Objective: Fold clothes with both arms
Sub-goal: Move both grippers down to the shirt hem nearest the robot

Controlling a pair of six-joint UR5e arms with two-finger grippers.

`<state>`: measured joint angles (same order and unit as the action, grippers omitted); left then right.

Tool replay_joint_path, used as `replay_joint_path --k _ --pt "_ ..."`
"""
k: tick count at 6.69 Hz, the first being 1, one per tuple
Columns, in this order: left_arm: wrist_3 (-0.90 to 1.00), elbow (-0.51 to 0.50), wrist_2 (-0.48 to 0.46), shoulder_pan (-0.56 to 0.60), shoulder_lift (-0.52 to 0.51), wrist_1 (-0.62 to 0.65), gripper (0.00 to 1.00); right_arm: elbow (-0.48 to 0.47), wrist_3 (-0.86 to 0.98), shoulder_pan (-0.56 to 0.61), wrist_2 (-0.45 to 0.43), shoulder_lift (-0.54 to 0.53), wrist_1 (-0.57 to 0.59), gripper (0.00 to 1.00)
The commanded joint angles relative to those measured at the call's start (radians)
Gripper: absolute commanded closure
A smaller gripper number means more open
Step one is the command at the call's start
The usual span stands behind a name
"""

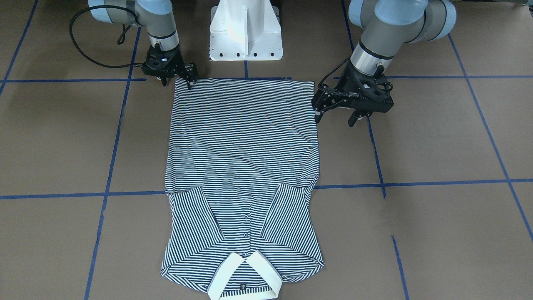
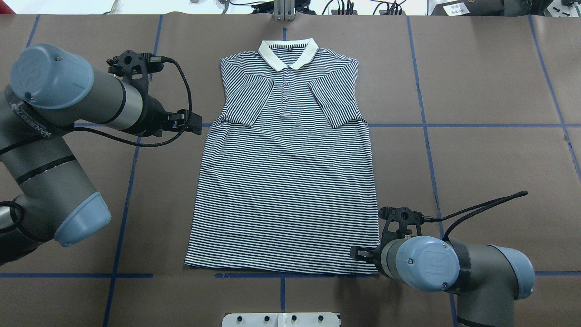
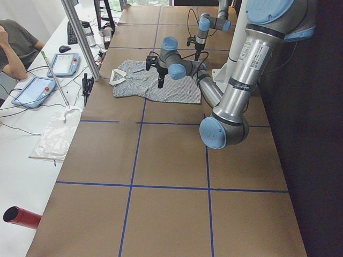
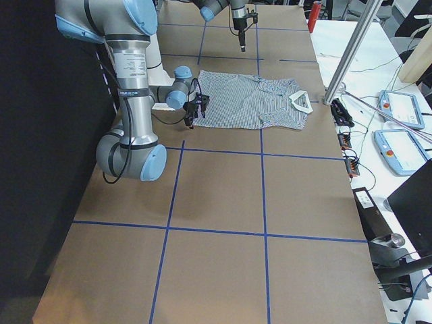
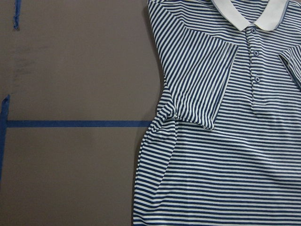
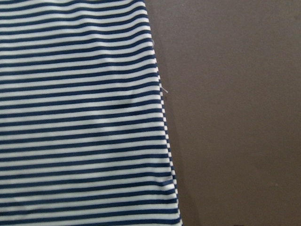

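The striped polo shirt (image 1: 241, 146) lies flat and face up on the brown table, cream collar (image 2: 288, 53) away from the robot, both sleeves folded in over the chest. My left gripper (image 1: 335, 120) is open and empty, raised beside the shirt's left edge (image 2: 194, 123). Its wrist view looks down on the folded left sleeve (image 5: 202, 80). My right gripper (image 1: 178, 82) is low at the shirt's right hem corner (image 2: 361, 253). Its jaws look open, with one finger touching the corner. The right wrist view shows only the shirt's edge (image 6: 160, 117).
The white pedestal base (image 1: 245, 33) stands just behind the hem. Blue tape lines (image 1: 108, 175) cross the table. In the exterior left view, an aluminium post (image 3: 80, 37), tablets (image 3: 63, 64) and a seated operator (image 3: 16, 48) are beyond the collar side.
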<state>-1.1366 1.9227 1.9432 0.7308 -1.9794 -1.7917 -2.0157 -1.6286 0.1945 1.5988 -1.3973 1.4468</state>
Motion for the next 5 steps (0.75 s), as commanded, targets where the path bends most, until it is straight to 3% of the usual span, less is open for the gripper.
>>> replay_joint_path --k 1,2,5 --pt "0.001 -0.002 0.000 -0.001 0.001 0.000 0.00 -0.001 0.000 0.000 0.030 0.001 0.003 0.81" --pt "0.001 -0.004 0.002 -0.002 -0.001 0.000 0.00 -0.003 0.000 0.000 0.032 0.001 0.003 1.00" --pt "-0.006 -0.001 0.003 -0.007 -0.004 0.002 0.00 -0.017 0.000 0.005 0.033 -0.011 0.004 1.00"
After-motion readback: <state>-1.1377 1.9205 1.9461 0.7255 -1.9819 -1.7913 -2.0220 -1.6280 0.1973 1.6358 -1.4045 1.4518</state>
